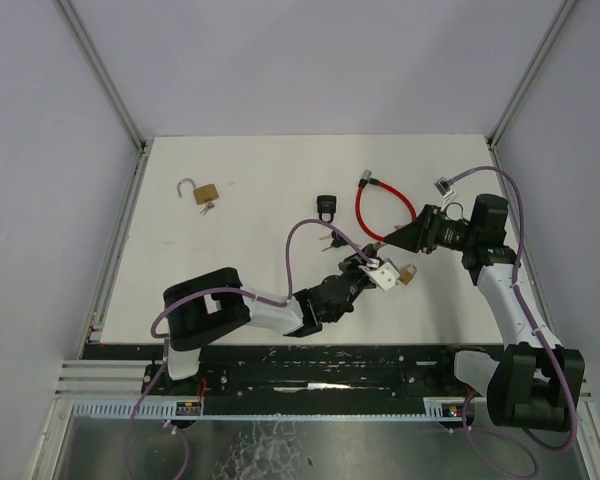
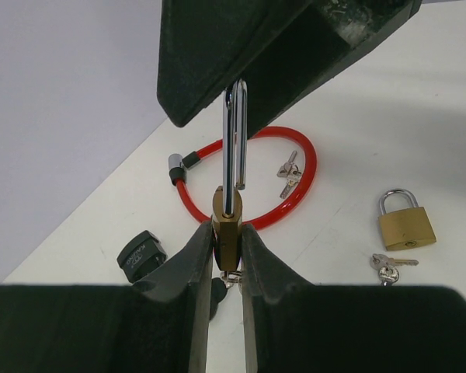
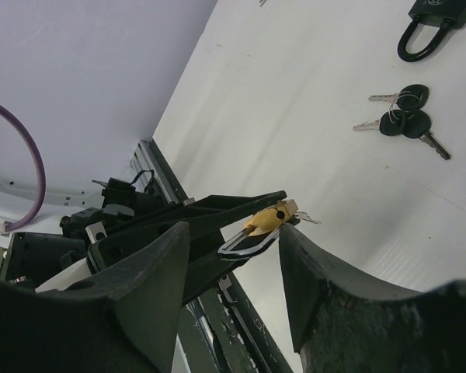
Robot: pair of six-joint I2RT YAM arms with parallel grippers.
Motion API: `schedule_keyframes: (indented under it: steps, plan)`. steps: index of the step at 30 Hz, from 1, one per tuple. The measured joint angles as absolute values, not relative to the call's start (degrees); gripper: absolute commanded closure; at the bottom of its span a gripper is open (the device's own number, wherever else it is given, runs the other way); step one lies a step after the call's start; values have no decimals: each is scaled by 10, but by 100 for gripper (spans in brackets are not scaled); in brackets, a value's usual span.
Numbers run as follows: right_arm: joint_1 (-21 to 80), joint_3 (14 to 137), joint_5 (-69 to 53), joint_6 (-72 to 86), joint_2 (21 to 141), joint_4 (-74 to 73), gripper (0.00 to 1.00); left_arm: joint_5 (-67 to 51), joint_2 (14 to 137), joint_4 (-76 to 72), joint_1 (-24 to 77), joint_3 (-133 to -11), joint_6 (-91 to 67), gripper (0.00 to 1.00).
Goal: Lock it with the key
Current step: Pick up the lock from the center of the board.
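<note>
Left gripper (image 2: pixel 227 233) is clamping the small brass padlock (image 2: pixel 227 216) by the flat sides of its body and holding it off the white table (image 1: pixel 260 260), right of centre and toward the near side. The steel shackle (image 2: pixel 234 132) is standing out of the body, with one leg seated and the other ending free in the air, and it is pointing at the opposing arm. A small key (image 2: pixel 231 275) is showing at the base of the body, between the two fingers; whether it is sitting in the keyhole cannot be told.

The right gripper (image 3: pixel 231 231) is facing the padlock with its fingers spread on either side of the shackle. The loop is lying in the gap between them, not pinched.

Just beyond the two grippers, the red cable lock (image 1: pixel 380 205) is lying in a loop on the table, with a pair of silver keys (image 2: pixel 289 175) inside it. To its left a black padlock (image 1: pixel 326 207) is resting with its shackle closed. Its face is carrying raised lettering – too small to read. Nearer than that, black-headed keys (image 3: pixel 408 120) are lying on the table, just beyond the left gripper. Well away at the far left, a second brass padlock (image 1: pixel 207 191) is lying with its own keys (image 2: pixel 388 268) just beside it. No brand is legible on any brass body.
</note>
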State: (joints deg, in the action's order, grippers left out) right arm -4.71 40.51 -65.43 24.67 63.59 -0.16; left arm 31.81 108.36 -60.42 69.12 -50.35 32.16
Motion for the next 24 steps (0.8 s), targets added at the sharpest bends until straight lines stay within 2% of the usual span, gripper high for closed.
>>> schedule_keyframes:
  steps: [5, 20, 24]
  plan:
    - [-41, 405, -652, 246, 636, 0, 50, 322, 1086, -604, 693, -508, 329, 100]
    - [-36, 405, -634, 225, 636, -3, 50, 334, 1102, -583, 697, -531, 337, 100]
    - [-31, 405, -627, 208, 635, -18, 54, 334, 1108, -563, 697, -543, 337, 100]
